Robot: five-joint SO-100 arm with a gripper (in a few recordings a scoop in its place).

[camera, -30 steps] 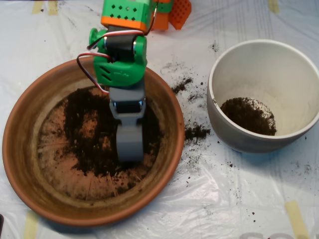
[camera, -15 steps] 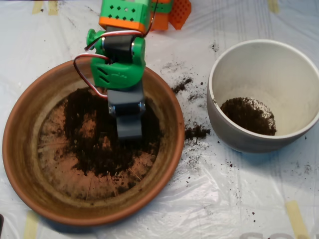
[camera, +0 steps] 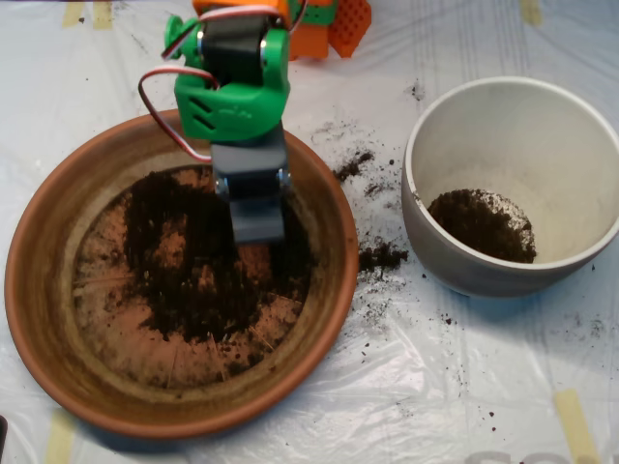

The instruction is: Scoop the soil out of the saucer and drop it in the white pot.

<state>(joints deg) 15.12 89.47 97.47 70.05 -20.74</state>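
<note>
Soil (camera: pixel 198 275) lies spread across the saucer (camera: pixel 58 319), with bare patches near its centre. The scoop (camera: pixel 256 220) hangs over the saucer's one o'clock part; it is closed. At three o'clock stands the pot (camera: pixel 503 135), more soil at its bottom.

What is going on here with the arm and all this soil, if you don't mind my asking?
A small green robot arm with a grey scoop is working over the terracotta saucer, where dark soil lies spread thinly across the bottom. The scoop sits above the upper middle of the saucer. To the right, the white pot already holds a small heap of soil. Some crumbs have spilled on the plastic sheet between them.
</note>
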